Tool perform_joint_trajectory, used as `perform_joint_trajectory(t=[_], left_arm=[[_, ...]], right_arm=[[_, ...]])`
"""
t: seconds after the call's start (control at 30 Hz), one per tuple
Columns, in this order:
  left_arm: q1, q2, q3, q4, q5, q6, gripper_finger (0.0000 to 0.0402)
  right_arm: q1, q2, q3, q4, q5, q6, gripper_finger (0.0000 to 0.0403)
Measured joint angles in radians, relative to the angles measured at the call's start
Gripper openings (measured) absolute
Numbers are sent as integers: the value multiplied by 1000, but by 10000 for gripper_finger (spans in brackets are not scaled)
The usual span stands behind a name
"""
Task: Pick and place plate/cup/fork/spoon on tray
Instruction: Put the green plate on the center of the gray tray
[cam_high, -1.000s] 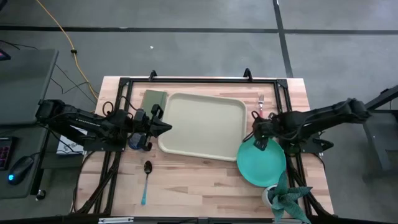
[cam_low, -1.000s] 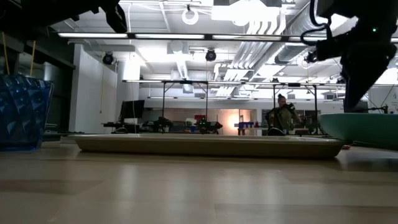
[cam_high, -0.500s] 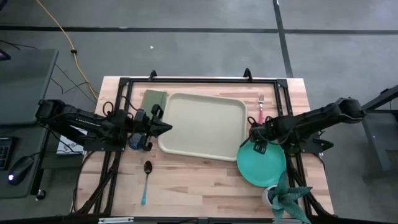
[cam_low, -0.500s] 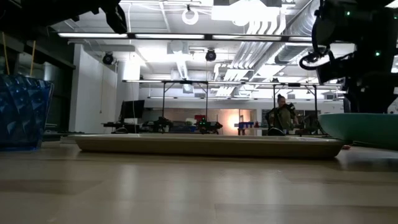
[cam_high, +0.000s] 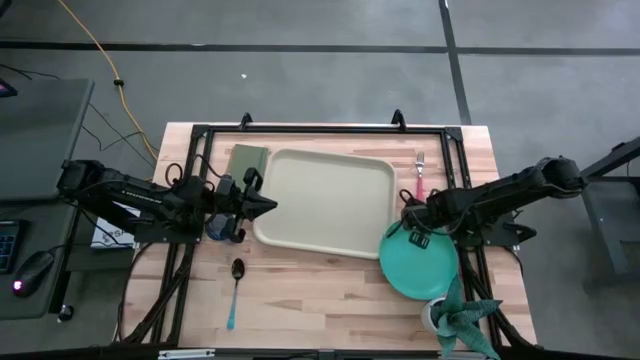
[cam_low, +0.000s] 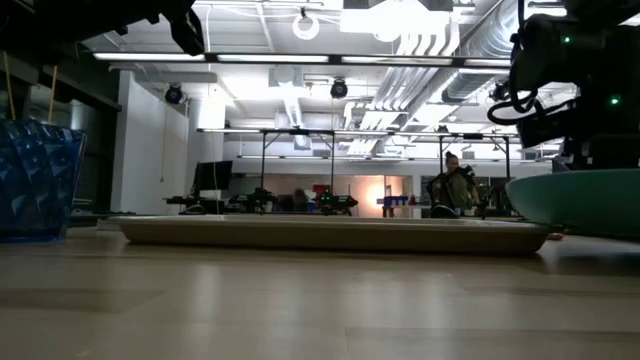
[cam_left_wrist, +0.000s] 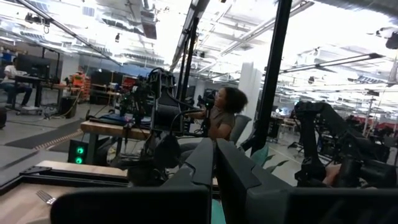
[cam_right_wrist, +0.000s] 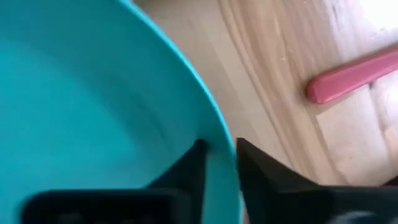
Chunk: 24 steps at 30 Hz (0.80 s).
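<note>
The teal plate (cam_high: 422, 268) lies on the table at the tray's near right corner, with my right gripper (cam_high: 413, 233) closing on its rim. The beige tray (cam_high: 325, 203) rests flat in the table's middle. My left gripper (cam_high: 266, 205) hangs shut over the tray's left edge and holds nothing. The dark-blue cup (cam_high: 216, 229) stands under the left arm, partly hidden. The teal-handled spoon (cam_high: 235, 290) lies near the front left. The pink-handled fork (cam_high: 420, 172) lies right of the tray. My right gripper is closing on the plate's raised rim (cam_right_wrist: 219, 144) on the side facing the fork, with one finger (cam_right_wrist: 186, 168) inside the plate and the other outside. The fingers come from above, slanting down from the table's right. Most of the plate still lies on the table.
An olive-green flat rectangle (cam_high: 247, 160) lies by the tray's far left corner. A small potted plant (cam_high: 455, 318) stands at the near edge, close to the plate. Black frame rails (cam_high: 325, 128) run around the table. People sit in the room beyond (cam_low: 455, 185).
My right gripper has moved toward the table's near edge and down onto the plate, and its fingers now straddle the rim. In the low view the plate's edge has shifted a little toward the tray.
</note>
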Motion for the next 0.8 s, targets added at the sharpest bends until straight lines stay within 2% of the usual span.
perform_joint_trajectory(t=[0.03, 0.1, 0.2, 0.4, 0.63, 0.8], left_arm=[[0, 0, 0, 2, -4, 0, 0], [0, 0, 0, 6, -8, 0, 0], [0, 0, 0, 6, -10, 0, 0], [0, 0, 0, 6, -10, 0, 0], [0, 0, 0, 7, -10, 0, 0], [0, 0, 0, 7, -10, 0, 0]], right_arm=[[0, -1, 0, 1, -9, -1, 32], [1, -2, 0, 7, -24, 4, 14], [0, -5, 1, 13, -19, 28, 24], [0, -38, 24, -15, -48, 34, 6], [0, -83, 164, -110, -112, 33, 0], [0, -92, 306, -96, -87, -1, 0]])
